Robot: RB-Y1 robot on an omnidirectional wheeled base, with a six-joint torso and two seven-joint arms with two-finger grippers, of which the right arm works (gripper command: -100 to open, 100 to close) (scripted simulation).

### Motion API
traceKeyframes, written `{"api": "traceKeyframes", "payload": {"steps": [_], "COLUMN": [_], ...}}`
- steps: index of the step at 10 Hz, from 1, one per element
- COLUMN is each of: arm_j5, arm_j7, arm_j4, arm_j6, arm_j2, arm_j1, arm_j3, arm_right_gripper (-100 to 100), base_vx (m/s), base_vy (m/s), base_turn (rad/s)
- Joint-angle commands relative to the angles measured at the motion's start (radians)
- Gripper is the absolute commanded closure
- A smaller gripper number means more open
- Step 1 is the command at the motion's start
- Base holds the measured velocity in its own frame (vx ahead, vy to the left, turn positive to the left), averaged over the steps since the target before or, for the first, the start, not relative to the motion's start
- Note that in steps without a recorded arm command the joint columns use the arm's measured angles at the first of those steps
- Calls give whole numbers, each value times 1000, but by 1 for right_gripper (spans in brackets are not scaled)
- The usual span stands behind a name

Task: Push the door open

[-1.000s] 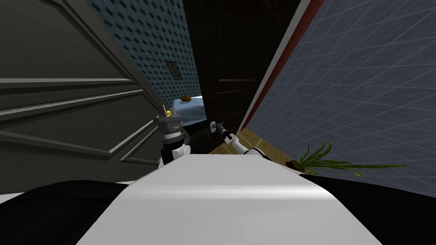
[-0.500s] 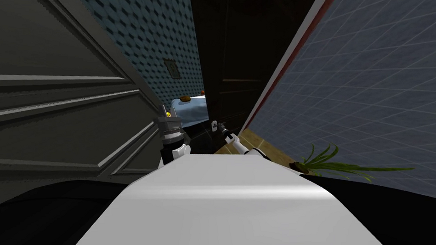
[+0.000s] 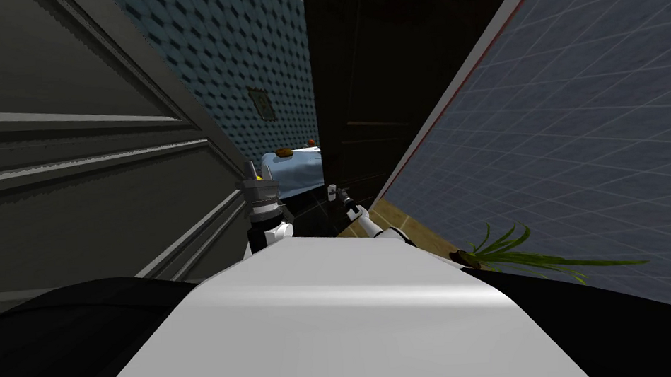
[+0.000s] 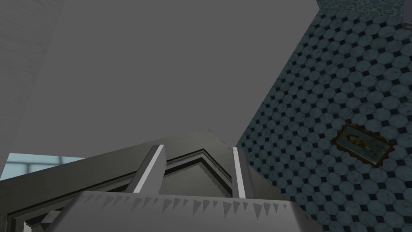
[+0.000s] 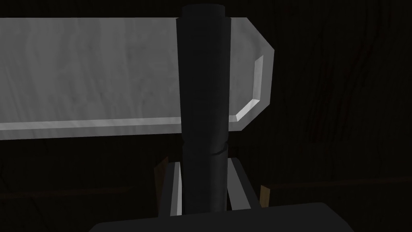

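A very dark door stands ajar ahead of me in the head view. Its pale grey handle plate shows at the door's edge. My right gripper reaches to it. In the right wrist view my right gripper is shut on the dark round handle bar, with the grey plate behind the bar. My left gripper is raised beside a grey panelled leaf. Seen from the left wrist, the left gripper is open and holds nothing.
A blue-grey tiled wall runs close on my right, with a green plant at its foot. Through the gap I see a patterned blue wall with a small picture, and a pale blue covered table.
The dark door's edge has swung to the right, widening the gap and showing more of the covered table. My right gripper has gone with the handle. My view has shifted slightly.
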Motion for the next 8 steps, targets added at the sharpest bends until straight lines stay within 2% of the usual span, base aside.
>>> {"api": "traceKeyframes", "payload": {"steps": [1,6,7,8], "arm_j5": [-9,-20,-20,-25], "arm_j7": [19,60,60,76], "arm_j4": [-5,2,2,5], "arm_j6": [3,9,9,11], "arm_j2": [-14,-8,-8,-5], "arm_j1": [-3,-3,-3,-3], "arm_j3": [-38,-98,-98,-122], "arm_right_gripper": [100,100,100,100], "base_vx": [125,93,53,67], "base_vy": [149,117,65,82], "base_turn": [-77,-64,-25,-55]}}
